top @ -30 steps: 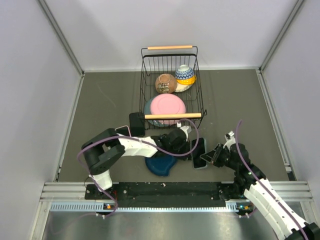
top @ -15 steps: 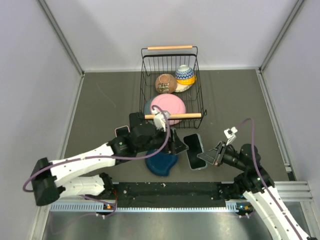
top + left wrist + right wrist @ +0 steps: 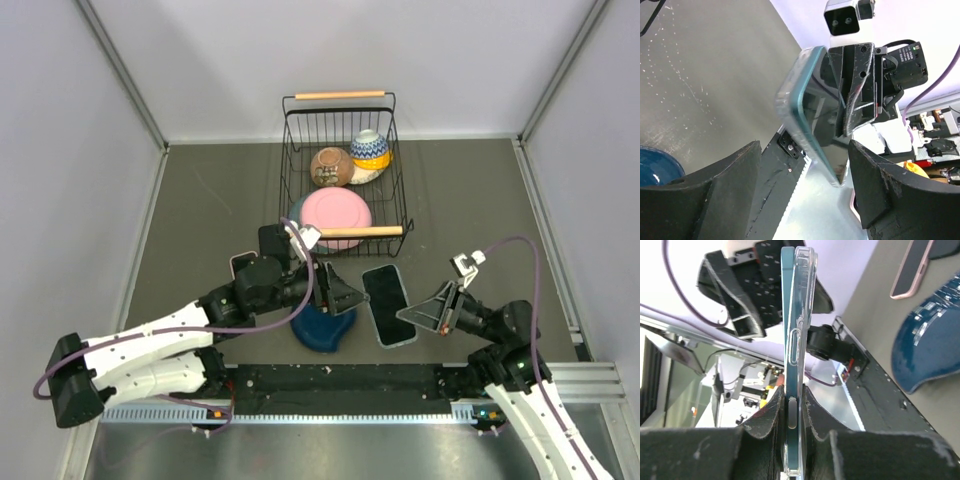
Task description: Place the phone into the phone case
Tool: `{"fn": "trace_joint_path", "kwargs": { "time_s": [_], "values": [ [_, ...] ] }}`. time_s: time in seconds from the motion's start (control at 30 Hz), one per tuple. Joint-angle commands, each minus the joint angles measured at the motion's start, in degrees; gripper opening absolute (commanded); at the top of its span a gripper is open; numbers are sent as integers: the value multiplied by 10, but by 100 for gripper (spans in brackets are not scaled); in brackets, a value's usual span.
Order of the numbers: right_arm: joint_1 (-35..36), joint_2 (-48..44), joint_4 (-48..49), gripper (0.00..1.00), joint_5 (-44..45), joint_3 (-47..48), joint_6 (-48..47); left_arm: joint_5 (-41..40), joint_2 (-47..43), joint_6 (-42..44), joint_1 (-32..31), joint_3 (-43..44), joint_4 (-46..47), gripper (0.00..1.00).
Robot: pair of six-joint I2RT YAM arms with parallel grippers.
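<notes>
The phone, dark-screened with a teal edge, sits inside the clear phone case and is held off the table. My right gripper is shut on the cased phone's right edge. In the right wrist view the phone stands edge-on between the pads. My left gripper is open just left of the phone and not touching it. In the left wrist view the phone hangs beyond the spread fingers.
A blue dish lies under the left gripper. A pink-cased phone and a black block lie further left. The wire basket behind holds a pink plate and several bowls.
My left gripper has opened, let go of the phone and drawn back slightly left. The right gripper keeps the cased phone and has risen.
</notes>
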Motion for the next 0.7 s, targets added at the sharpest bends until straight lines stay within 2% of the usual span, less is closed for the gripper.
{"fn": "trace_joint_path", "kwargs": {
  "time_s": [0.0,0.2,0.33,0.5,0.57,0.67],
  "values": [
    [3,-49,153,0,-9,2,84,9,-26,-14,13,-19,89,75],
    [3,-44,173,0,-14,10,102,36,-16,-42,42,-31,136,73],
    [3,-45,162,0,-20,7,104,68,2,-60,49,-36,205,70],
    [3,-57,159,0,-21,4,106,81,31,-70,49,-31,224,66],
    [3,-58,154,0,-23,-1,105,90,42,-76,49,-28,238,62],
    [3,-61,146,0,-26,-2,102,103,58,-79,49,-22,249,49]
  ]
}}
